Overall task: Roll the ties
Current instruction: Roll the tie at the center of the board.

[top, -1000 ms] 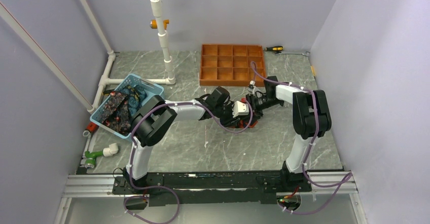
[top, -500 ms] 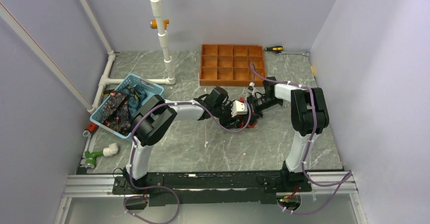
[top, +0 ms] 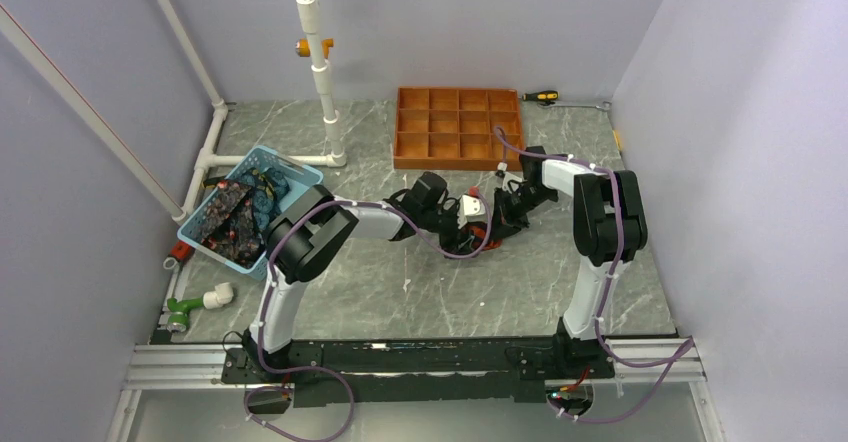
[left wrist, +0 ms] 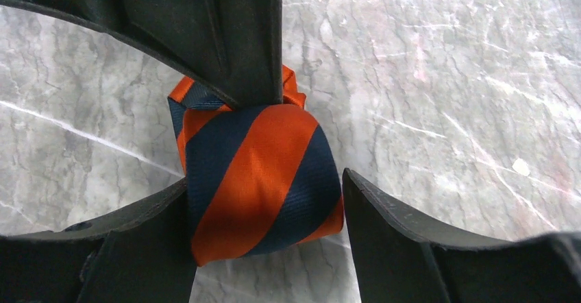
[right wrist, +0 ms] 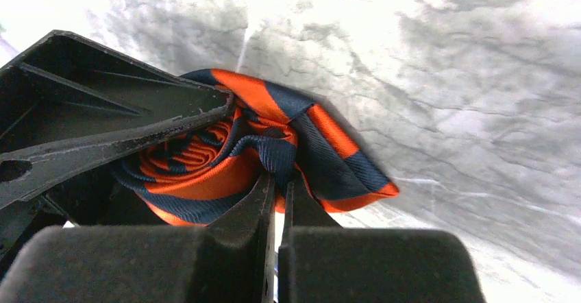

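orange-and-navy striped tie (left wrist: pixel 260 179), rolled

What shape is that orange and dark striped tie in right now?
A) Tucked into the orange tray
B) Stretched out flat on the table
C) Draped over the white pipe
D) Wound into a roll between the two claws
D: the wrist views show the tie wound into a tight roll, hugged by the left claw and pinched by the right claw.

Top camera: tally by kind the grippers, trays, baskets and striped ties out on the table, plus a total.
grippers: 2, left gripper and right gripper
gridded tray: 1
blue basket: 1
striped tie: 1
total: 5
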Controlling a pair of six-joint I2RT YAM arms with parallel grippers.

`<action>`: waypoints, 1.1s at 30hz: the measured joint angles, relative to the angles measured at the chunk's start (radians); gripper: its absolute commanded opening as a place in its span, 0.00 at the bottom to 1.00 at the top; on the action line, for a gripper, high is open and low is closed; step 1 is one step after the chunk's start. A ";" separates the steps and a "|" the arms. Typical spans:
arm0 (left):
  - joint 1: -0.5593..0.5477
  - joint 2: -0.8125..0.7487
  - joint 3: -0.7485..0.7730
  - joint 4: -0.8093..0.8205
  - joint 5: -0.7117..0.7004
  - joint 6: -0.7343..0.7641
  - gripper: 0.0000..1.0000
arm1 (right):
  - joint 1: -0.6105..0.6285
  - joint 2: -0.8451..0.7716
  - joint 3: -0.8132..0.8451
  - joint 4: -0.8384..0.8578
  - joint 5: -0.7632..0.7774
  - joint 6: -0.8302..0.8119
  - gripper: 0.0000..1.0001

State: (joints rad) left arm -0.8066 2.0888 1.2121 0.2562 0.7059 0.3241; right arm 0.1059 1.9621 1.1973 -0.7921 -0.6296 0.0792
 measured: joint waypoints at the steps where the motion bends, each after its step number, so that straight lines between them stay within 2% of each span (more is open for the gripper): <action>1: 0.000 0.012 0.002 0.022 0.005 -0.007 0.73 | 0.001 0.002 0.007 -0.005 0.013 0.000 0.00; 7: -0.004 0.076 0.044 0.110 0.009 -0.042 0.69 | 0.018 0.014 0.043 -0.031 0.087 0.004 0.00; 11: -0.011 0.112 0.076 0.154 0.009 -0.080 0.62 | 0.036 0.017 0.056 -0.042 0.117 0.003 0.00; 18: -0.013 0.126 0.091 0.157 -0.004 -0.107 0.20 | 0.047 0.014 0.060 -0.048 0.132 -0.003 0.00; 21: -0.019 0.109 0.077 0.142 -0.031 -0.058 0.09 | 0.045 0.011 0.061 -0.052 0.126 -0.019 0.14; 24: -0.031 0.076 0.043 0.117 -0.080 0.021 0.05 | 0.035 0.009 0.060 -0.057 0.098 -0.045 0.30; 28: -0.035 0.048 0.034 0.047 -0.101 0.093 0.03 | -0.034 -0.030 0.035 -0.052 0.060 -0.086 0.42; 33: -0.036 0.050 0.070 -0.027 -0.100 0.127 0.03 | -0.186 -0.126 -0.079 0.023 -0.063 -0.064 0.78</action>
State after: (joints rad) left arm -0.8425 2.1387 1.2819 0.2287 0.6060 0.4507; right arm -0.0799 1.8359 1.1179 -0.7692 -0.6930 0.0147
